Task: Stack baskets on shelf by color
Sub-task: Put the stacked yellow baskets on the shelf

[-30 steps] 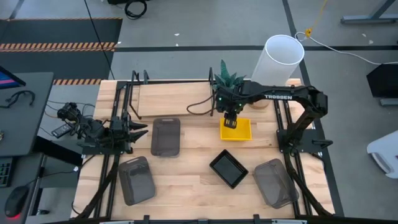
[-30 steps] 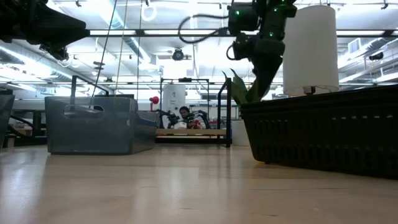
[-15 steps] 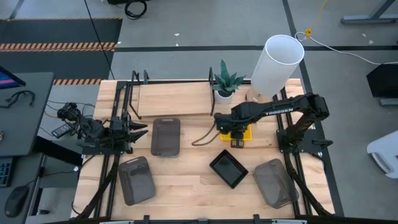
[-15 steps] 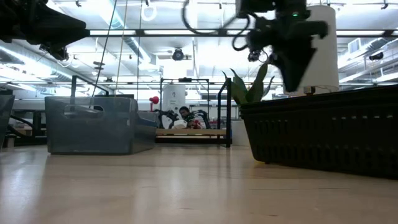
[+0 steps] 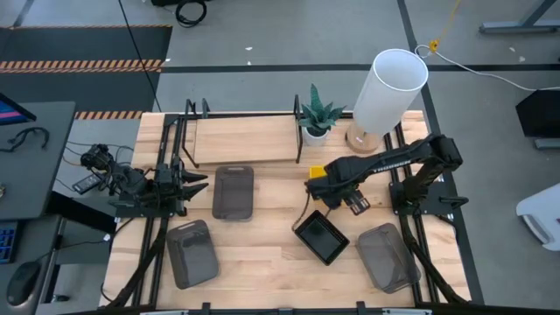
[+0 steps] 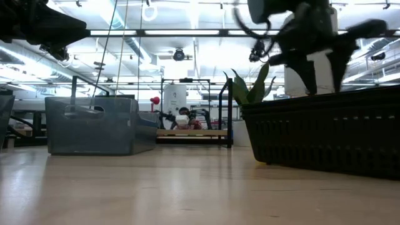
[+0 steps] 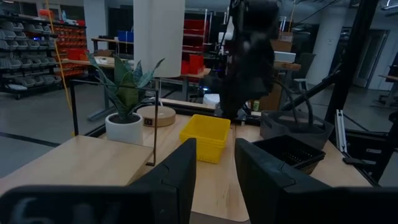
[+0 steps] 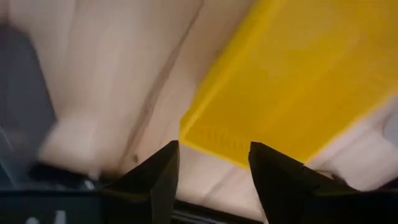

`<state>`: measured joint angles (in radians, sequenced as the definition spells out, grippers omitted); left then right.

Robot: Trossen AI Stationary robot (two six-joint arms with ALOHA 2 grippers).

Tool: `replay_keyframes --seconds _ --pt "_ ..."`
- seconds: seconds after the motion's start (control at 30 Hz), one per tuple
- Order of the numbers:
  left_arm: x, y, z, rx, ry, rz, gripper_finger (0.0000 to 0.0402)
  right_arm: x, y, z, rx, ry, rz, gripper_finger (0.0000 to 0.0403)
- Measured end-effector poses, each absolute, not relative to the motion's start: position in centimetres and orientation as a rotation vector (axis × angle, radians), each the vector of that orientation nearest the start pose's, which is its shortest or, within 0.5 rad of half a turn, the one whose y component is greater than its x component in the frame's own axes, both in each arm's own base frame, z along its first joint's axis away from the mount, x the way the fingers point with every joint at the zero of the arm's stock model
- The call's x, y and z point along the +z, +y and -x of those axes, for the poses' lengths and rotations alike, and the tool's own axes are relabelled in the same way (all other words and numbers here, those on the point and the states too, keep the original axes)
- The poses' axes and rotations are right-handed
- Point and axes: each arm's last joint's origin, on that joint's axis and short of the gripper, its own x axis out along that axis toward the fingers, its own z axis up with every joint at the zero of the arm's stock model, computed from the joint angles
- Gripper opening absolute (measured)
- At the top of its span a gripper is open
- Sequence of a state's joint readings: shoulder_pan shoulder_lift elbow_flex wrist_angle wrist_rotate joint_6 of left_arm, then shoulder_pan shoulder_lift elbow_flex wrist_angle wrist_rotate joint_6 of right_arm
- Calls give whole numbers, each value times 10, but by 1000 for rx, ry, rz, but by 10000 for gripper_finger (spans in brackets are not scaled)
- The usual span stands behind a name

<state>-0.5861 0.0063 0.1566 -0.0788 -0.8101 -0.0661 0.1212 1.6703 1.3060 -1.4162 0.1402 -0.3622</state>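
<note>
High view is showing the right end effector (image 5: 354,204) hanging just right of the bench's centre with its fingers standing wide and empty, which I judge suits an arm that is lining up on a basket rather than carrying one. Directly beneath the arm, at about 10 o'clock from those fingers, the yellow basket (image 5: 320,173) is peeking out, mostly covered by the forearm; the right wrist view is showing its bright rim lying ahead of the spread fingers, not between them. At 7 o'clock from the end effector the black basket (image 5: 321,237) is sitting askew on the bench (image 5: 262,254), close by. Three dark grey baskets are lying apart: one (image 5: 234,192) near the shelf, one (image 5: 192,252) at the lower left, one (image 5: 385,255) at the lower right. The shelf (image 5: 245,140) is running along the far edge at 11 o'clock and is carrying no basket, so the colour sorting looks barely begun. The left end effector (image 5: 194,183) is waiting at the left edge, fingers partly apart and holding nothing, probably parked clear of the right arm's reach.
</note>
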Motion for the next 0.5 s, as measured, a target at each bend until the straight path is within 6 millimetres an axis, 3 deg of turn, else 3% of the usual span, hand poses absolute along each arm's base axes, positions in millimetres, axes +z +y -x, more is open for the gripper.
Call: replay_keyframes --seconds 0.2,0.5 --pt "207 -25 -76 222 -62 112 117 216 37 -260 388 1837 741 222" --pt "207 -25 -76 222 -62 112 117 180 35 -245 449 1864 824 209"
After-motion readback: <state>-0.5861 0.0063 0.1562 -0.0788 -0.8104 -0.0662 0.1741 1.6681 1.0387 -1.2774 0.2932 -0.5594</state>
